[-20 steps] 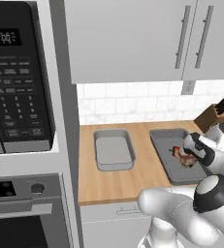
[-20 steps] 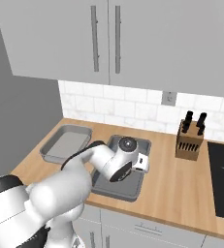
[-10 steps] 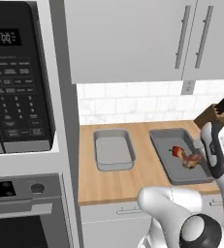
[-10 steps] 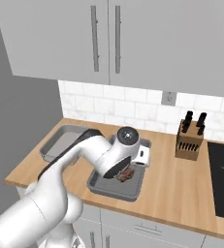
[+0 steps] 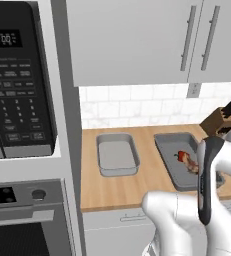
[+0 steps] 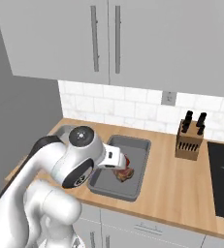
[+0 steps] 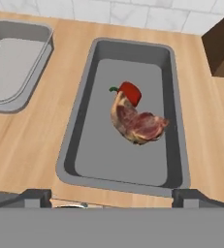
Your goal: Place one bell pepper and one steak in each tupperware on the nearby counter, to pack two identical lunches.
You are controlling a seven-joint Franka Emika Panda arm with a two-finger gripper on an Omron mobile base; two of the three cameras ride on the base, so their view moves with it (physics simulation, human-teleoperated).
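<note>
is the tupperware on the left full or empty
Empty: the left tupperware shows only bare grey floor, while the right tupperware holds the steak and bell pepper.

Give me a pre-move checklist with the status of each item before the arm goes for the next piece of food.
1. Hand open and holding nothing: ok, its fingertips stand wide apart at the near rim of the right tupperware.
2. Right tupperware holds one steak and one bell pepper: ok, the two lie touching near its middle.
3. Left tupperware packed: not ok, nothing lies inside it.
4. Second steak and pepper located: cannot tell where they are.
5. Both tupperware flat on the counter, side by side and apart: ok.
6. Knife block away from the right tupperware: ok, bare counter lies between them.
</note>
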